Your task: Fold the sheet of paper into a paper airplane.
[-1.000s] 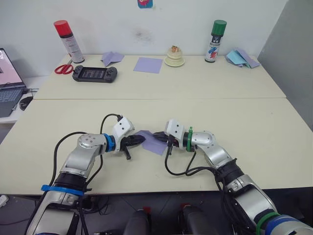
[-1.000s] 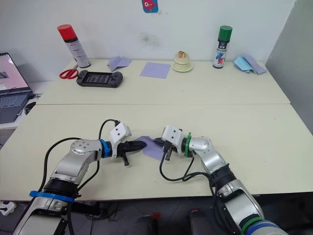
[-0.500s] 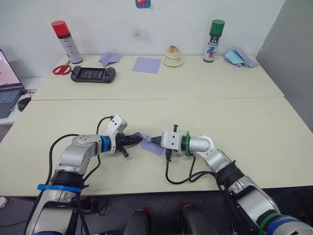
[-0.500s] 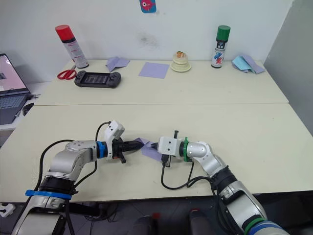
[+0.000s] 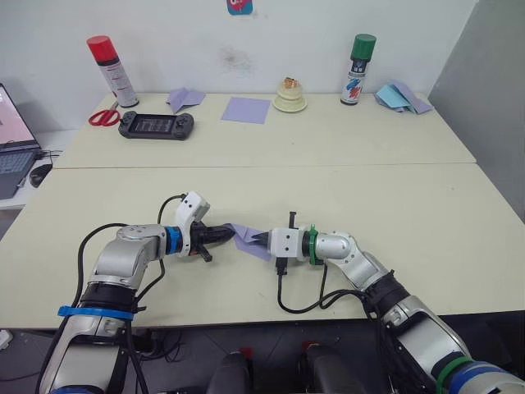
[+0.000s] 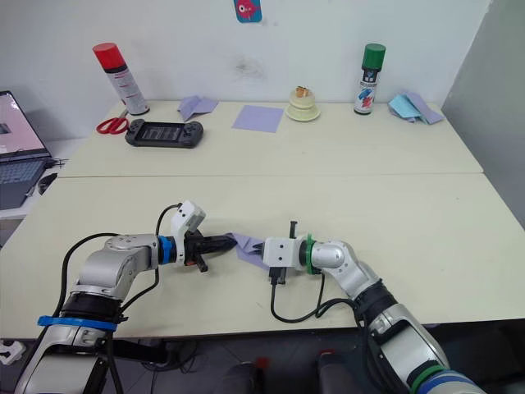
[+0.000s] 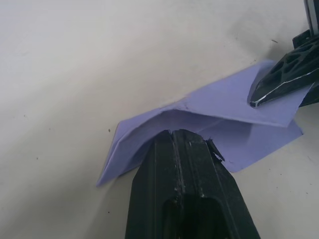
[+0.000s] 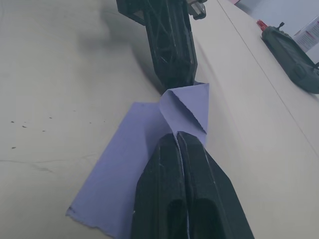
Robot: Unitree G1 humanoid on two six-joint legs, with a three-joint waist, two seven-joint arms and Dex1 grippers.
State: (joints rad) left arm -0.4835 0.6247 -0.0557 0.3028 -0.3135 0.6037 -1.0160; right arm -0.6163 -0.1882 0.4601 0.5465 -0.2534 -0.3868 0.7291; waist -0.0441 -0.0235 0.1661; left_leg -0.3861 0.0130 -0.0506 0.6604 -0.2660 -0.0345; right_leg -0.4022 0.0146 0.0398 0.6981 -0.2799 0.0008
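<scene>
Both grippers have shifted slightly left since a second ago, pinching opposite ends of the sheet of paper (image 5: 250,240) at the front of the near bench (image 5: 426,246). Left gripper (image 5: 232,235) jaws are clenched on one folded corner; right gripper (image 5: 259,239) jaws are clenched on the other edge. Farther back lie a black game console (image 5: 157,124), scissors (image 5: 104,116) and a smooth lavender square (image 5: 248,109).

two spray cans (image 5: 104,69) (image 5: 353,68), one game console (image 5: 157,125), one scissors (image 5: 103,116)
</scene>
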